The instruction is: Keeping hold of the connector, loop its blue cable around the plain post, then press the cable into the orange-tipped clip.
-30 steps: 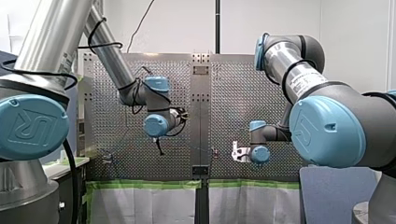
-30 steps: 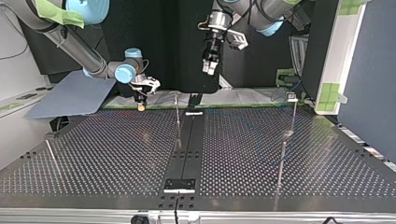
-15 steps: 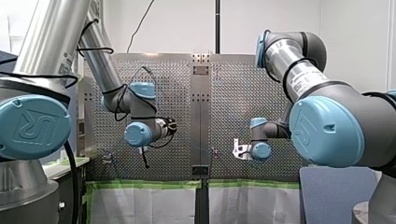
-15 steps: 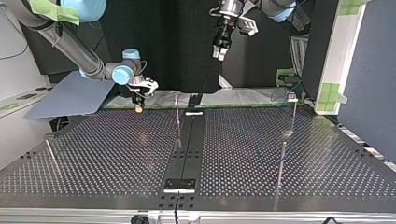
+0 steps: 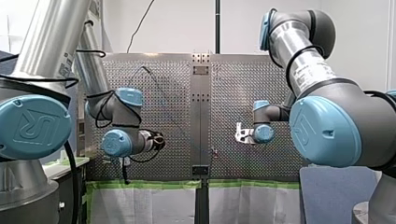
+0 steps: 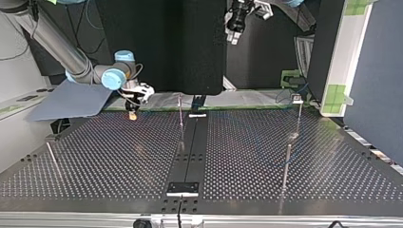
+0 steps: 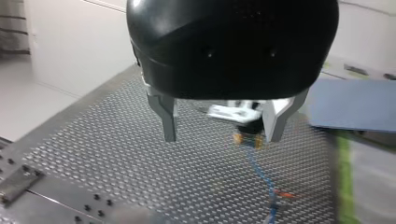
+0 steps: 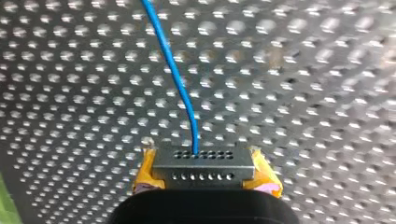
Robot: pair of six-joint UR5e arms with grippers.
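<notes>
In the right wrist view my right gripper [image 8: 201, 182] is shut on the grey connector [image 8: 201, 165], held between its yellow pads [image 8: 147, 175]. The blue cable [image 8: 175, 74] leaves the connector and runs ahead over the perforated plate. The top view shows that gripper [image 6: 132, 114] low over the table's far left part. My left gripper [image 7: 222, 135] is open with nothing between its metal fingers [image 7: 168, 121]. It hangs high above the table [image 6: 233, 35]. Ahead of it the cable [image 7: 259, 170] passes an orange-tipped clip [image 7: 282, 193]. A thin post [image 6: 180, 114] stands near the centre strip.
More thin posts rise from the perforated table [image 6: 119, 156]: one at the top view's left [image 6: 53, 159], two at its right [image 6: 286, 166], [image 6: 298, 116]. A dark centre strip [image 6: 190, 147] runs down the middle. A blue-grey board [image 6: 71, 99] lies beyond the far left edge.
My left arm has swung towards the front view's left, its open gripper climbing in the top view. My right gripper carried the connector towards the top view's left.
</notes>
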